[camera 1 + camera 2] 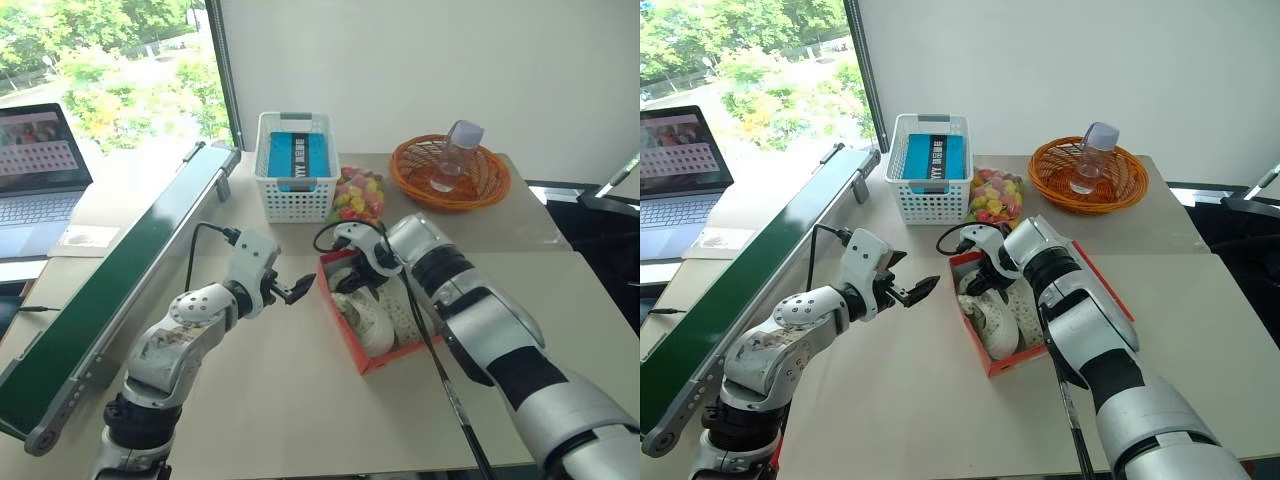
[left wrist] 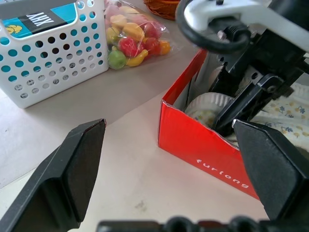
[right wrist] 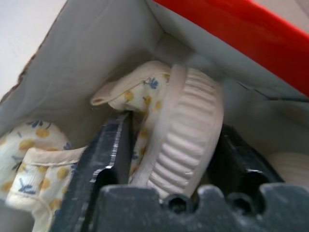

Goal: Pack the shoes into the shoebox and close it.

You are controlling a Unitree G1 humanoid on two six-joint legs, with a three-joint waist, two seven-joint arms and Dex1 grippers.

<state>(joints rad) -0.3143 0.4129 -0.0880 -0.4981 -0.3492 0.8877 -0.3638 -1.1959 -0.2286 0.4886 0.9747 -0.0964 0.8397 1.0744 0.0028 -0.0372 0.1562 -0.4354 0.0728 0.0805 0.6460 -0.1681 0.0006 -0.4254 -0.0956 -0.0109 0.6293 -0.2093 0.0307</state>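
Shoebox (image 1: 372,352): on counter (image 1: 300,400), lid open | Shoes (image 1: 368,318): inside shoebox | Right gripper (image 3: 166,145): in box, jaws straddle one shoe's heel, grasp undetermined | Left gripper (image 1: 299,288): jaws released, beside box.

Beige table (image 1: 300,400) by white wall (image 1: 420,60), window (image 1: 100,70) w/ daylit trees.
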